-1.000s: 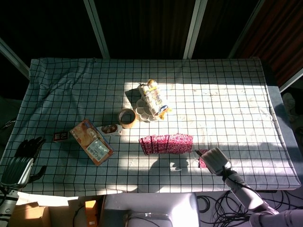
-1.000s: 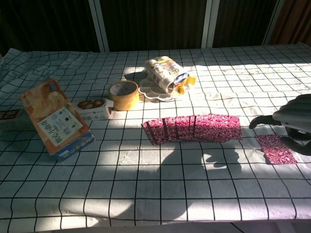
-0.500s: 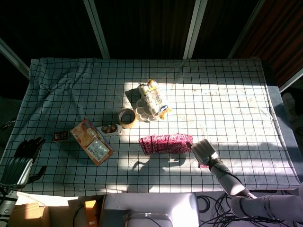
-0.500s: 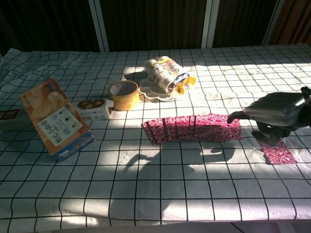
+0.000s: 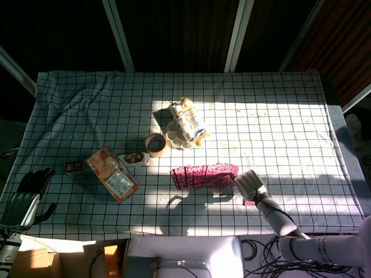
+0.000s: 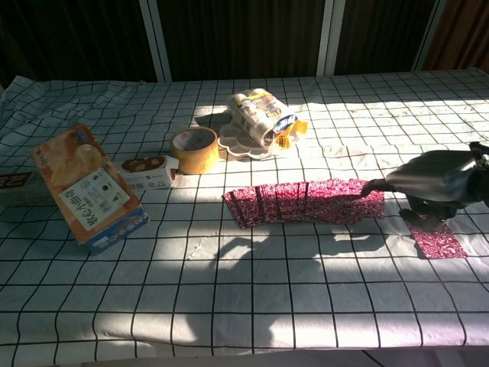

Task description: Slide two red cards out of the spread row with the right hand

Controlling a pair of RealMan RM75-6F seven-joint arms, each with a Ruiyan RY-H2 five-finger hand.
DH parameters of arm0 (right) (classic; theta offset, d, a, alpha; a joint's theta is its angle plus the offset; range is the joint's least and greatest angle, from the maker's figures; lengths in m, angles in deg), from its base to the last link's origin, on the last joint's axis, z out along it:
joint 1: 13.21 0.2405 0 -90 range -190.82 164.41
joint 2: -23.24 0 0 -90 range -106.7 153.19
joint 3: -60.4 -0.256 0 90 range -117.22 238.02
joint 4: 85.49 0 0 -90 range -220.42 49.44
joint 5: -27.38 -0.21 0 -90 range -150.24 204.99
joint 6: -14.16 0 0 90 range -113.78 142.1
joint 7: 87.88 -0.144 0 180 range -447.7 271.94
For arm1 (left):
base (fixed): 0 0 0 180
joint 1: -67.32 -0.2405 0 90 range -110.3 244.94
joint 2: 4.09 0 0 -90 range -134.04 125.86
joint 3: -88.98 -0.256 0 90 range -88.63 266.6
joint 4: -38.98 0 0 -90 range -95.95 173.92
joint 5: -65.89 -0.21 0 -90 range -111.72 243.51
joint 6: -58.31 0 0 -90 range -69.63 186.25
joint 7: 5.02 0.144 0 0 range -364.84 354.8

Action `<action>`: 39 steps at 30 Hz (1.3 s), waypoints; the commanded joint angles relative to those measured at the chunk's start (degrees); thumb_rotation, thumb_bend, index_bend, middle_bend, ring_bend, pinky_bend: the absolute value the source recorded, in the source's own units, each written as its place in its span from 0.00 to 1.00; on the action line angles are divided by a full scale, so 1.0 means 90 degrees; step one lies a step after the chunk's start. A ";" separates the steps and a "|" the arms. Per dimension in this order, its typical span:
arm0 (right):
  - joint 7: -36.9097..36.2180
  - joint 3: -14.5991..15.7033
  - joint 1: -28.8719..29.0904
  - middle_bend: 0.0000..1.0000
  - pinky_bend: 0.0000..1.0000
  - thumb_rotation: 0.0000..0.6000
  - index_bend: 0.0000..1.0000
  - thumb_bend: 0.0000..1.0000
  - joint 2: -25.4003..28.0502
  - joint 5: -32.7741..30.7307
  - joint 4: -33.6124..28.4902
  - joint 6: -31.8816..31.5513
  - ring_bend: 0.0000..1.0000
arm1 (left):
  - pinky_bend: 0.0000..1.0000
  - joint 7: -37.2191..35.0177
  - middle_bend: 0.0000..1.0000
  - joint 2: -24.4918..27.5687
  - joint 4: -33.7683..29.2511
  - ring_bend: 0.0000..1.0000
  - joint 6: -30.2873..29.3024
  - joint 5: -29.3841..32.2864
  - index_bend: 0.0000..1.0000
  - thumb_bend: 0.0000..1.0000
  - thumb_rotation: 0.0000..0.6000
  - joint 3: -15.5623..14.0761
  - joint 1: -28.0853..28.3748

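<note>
A spread row of red patterned cards (image 6: 302,202) (image 5: 203,175) lies across the checked cloth near the front middle. One red card (image 6: 435,239) (image 5: 249,202) lies apart to the right of the row. My right hand (image 6: 428,182) (image 5: 250,184) reaches in from the right, a fingertip (image 6: 367,186) touching the row's right end card, which sits slightly askew. It holds nothing. My left hand (image 5: 28,192) is held above the table's front left corner, fingers apart, holding nothing; the chest view does not show it.
A roll of brown tape (image 6: 194,149), a small box (image 6: 148,171), an orange carton (image 6: 86,188), a dark box (image 6: 13,183) and a pack of bottles (image 6: 260,115) on a white dish (image 6: 237,144) stand behind and left of the row.
My right hand has moved left from the separated card to the row's right end, and the end card has shifted slightly. The left hand has not moved.
</note>
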 commanded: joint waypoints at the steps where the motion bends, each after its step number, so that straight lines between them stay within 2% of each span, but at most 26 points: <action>1: -0.0049 0.0021 -0.0021 1.00 1.00 1.00 0.13 0.65 0.0046 -0.0048 0.0060 -0.0012 1.00 | 0.02 0.0006 0.03 -0.0002 -0.0001 0.02 -0.0001 0.0002 0.00 0.36 1.00 0.0000 -0.0001; 20: -0.0893 0.0096 -0.0364 1.00 1.00 1.00 0.16 0.65 0.0407 -0.0181 0.0926 0.0294 1.00 | 0.02 0.0133 0.03 -0.0044 -0.0024 0.02 0.0033 0.0072 0.00 0.36 1.00 0.0021 0.0009; 24: -0.1223 0.0015 -0.0489 1.00 1.00 1.00 0.14 0.65 0.0541 0.0211 0.0852 0.0182 1.00 | 0.02 0.0134 0.03 -0.0048 -0.0028 0.02 0.0030 0.0080 0.00 0.36 1.00 0.0032 0.0012; 27: -0.1713 -0.0030 -0.0773 0.98 1.00 1.00 0.09 0.65 0.0721 0.1041 0.0655 -0.0292 0.97 | 0.01 0.0096 0.03 -0.0043 -0.0020 0.02 -0.0011 0.0053 0.00 0.36 1.00 0.0034 0.0002; 28: -0.1969 -0.0013 -0.0963 0.93 1.00 1.00 0.06 0.65 0.0804 0.1477 0.0575 -0.0621 0.91 | 0.02 0.0075 0.03 -0.0043 -0.0013 0.02 -0.0046 0.0033 0.00 0.36 1.00 0.0035 -0.0009; 30: -0.2370 0.0055 -0.1300 0.74 0.92 1.00 0.02 0.63 0.0951 0.2112 0.0446 -0.1191 0.71 | 0.02 0.0030 0.03 -0.0047 0.0012 0.02 -0.0124 -0.0023 0.00 0.36 1.00 0.0037 -0.0029; 32: -0.2782 0.0187 -0.1735 0.48 0.74 1.00 0.00 0.55 0.1162 0.2763 0.0238 -0.1901 0.47 | 0.02 -0.0024 0.02 -0.0062 0.0061 0.02 -0.0224 -0.0096 0.00 0.36 1.00 0.0036 -0.0056; 33: -0.2976 0.0293 -0.1997 0.40 0.68 1.00 0.00 0.51 0.1303 0.3113 0.0094 -0.2314 0.39 | 0.02 -0.0052 0.02 -0.0068 0.0081 0.02 -0.0261 -0.0123 0.00 0.36 1.00 0.0031 -0.0071; 35: -0.3242 0.0472 -0.2490 0.18 0.51 1.00 0.00 0.42 0.1523 0.3621 -0.0127 -0.3060 0.17 | 0.01 -0.0084 0.01 -0.0071 0.0100 0.02 -0.0308 -0.0158 0.00 0.36 1.00 0.0021 -0.0091; 37: -0.3386 0.0582 -0.2972 0.06 0.41 1.00 0.00 0.39 0.1631 0.3968 -0.0212 -0.3798 0.06 | 0.01 -0.0090 0.01 -0.0076 0.0107 0.02 -0.0358 -0.0188 0.00 0.36 1.00 0.0018 -0.0110; 39: -0.3481 0.0556 -0.3528 0.01 0.34 1.00 0.00 0.39 0.1545 0.4174 -0.0042 -0.4652 0.01 | 0.01 -0.0083 0.01 -0.0086 0.0109 0.02 -0.0413 -0.0219 0.00 0.36 1.00 0.0014 -0.0132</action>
